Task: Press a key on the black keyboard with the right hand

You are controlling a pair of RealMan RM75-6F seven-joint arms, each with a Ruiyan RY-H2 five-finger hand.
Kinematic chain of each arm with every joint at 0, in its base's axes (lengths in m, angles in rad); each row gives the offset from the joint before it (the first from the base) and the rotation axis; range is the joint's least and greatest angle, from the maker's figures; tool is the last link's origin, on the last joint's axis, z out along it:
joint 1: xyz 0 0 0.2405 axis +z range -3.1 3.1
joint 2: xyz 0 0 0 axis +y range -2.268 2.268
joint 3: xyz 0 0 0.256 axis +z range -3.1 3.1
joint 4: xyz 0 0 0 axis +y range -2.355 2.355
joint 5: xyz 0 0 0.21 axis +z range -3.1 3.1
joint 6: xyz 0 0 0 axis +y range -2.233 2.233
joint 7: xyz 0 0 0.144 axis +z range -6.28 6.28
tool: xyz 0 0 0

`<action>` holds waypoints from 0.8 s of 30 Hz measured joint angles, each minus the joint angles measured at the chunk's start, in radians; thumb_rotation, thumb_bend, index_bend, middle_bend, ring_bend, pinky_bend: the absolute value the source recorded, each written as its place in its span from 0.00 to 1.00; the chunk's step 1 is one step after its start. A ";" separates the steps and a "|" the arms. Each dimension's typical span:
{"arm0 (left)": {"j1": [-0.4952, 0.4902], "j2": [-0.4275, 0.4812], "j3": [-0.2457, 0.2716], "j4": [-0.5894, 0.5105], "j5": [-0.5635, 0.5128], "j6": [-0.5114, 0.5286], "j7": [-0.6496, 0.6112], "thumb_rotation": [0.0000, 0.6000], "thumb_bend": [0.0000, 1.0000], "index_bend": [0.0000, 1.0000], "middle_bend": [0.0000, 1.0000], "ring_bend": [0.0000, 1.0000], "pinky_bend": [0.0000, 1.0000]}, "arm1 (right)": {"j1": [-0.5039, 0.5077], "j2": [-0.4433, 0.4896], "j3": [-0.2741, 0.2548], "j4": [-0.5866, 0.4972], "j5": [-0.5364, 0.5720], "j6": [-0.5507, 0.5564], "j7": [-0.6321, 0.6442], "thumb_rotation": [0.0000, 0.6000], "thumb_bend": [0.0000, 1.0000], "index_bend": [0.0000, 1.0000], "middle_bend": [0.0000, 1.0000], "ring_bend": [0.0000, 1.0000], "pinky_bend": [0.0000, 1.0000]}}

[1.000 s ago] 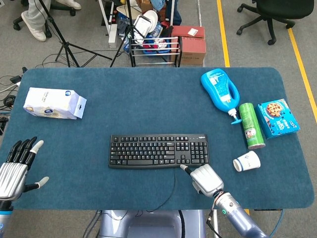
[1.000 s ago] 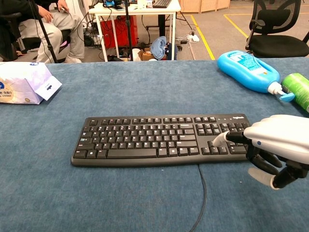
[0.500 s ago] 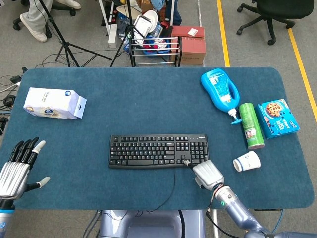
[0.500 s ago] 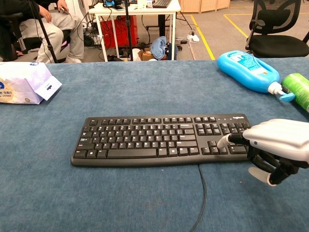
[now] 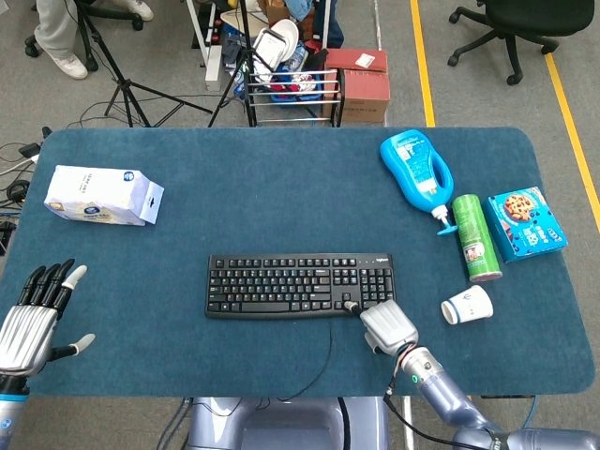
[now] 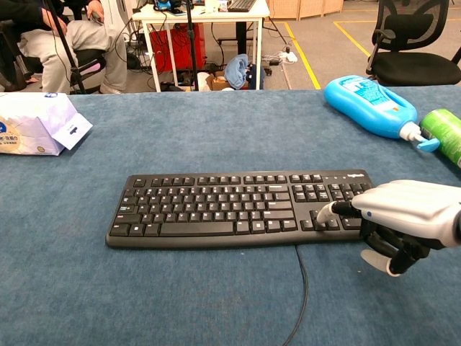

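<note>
Since a second ago my right hand [image 6: 403, 223] has crept left, its extended fingertip [image 6: 325, 211] now on the keyboard's [image 5: 298, 285] lower right keys.

Keyboard lies mid-table, cable trailing toward me. It's rigid and light, so I'd press straight down on one key, gently, lest it skid. Right hand holds nothing: one finger out, the rest curled. Left hand [image 5: 30, 314] hovers spread and empty.
</note>
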 measured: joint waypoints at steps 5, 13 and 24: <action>-0.002 -0.002 0.001 0.002 -0.002 -0.005 0.002 1.00 0.00 0.00 0.00 0.00 0.00 | 0.011 -0.005 -0.007 0.008 0.013 0.002 0.006 1.00 0.57 0.14 0.77 0.71 0.49; -0.005 -0.005 0.003 0.004 -0.002 -0.010 0.004 1.00 0.00 0.00 0.00 0.00 0.00 | 0.017 -0.012 -0.029 0.017 0.022 0.012 0.018 1.00 0.57 0.14 0.77 0.71 0.49; -0.005 -0.005 0.005 0.005 0.005 -0.006 -0.002 1.00 0.00 0.00 0.00 0.00 0.00 | 0.015 -0.026 -0.058 0.023 0.021 0.024 0.041 1.00 0.57 0.14 0.77 0.71 0.49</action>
